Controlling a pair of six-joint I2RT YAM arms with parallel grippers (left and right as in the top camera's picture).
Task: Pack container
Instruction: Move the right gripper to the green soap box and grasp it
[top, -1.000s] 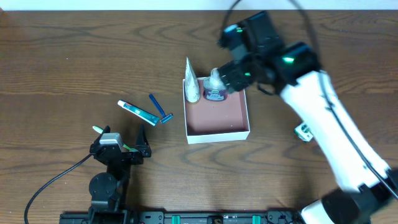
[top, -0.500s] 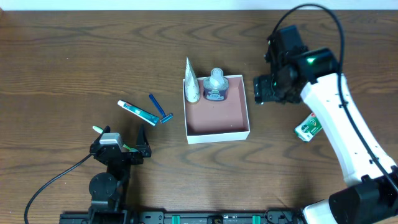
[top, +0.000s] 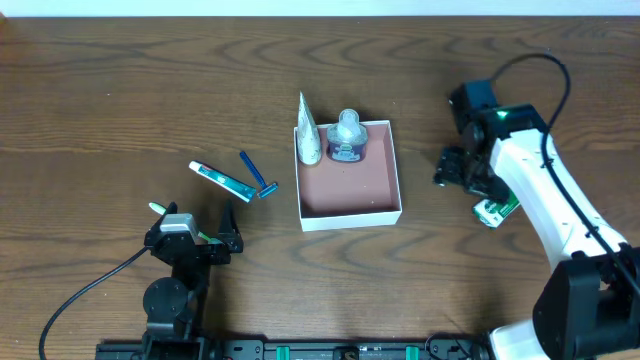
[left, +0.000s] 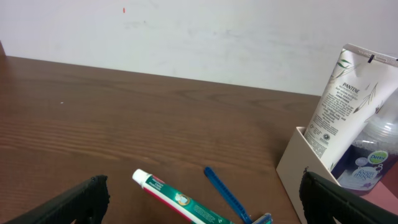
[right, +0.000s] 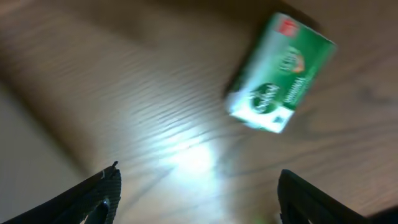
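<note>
White-walled container (top: 350, 188) on the wooden table (top: 120, 90), a Pantene tube (top: 308, 135) and a bottle (top: 346, 137) inside along its far wall. Right of the container, the right gripper (top: 452, 170) hovers, fingers spread and empty, beside a green box (right: 280, 74). Left of the container, past the razor (top: 257, 175) and toothpaste (top: 222, 179), the left gripper (top: 192, 212) gapes, holding nothing

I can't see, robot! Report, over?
Left fingers open, empty. Right fingers open, near green box. Container holds tube, bottle. Toothpaste, razor outside.
</note>
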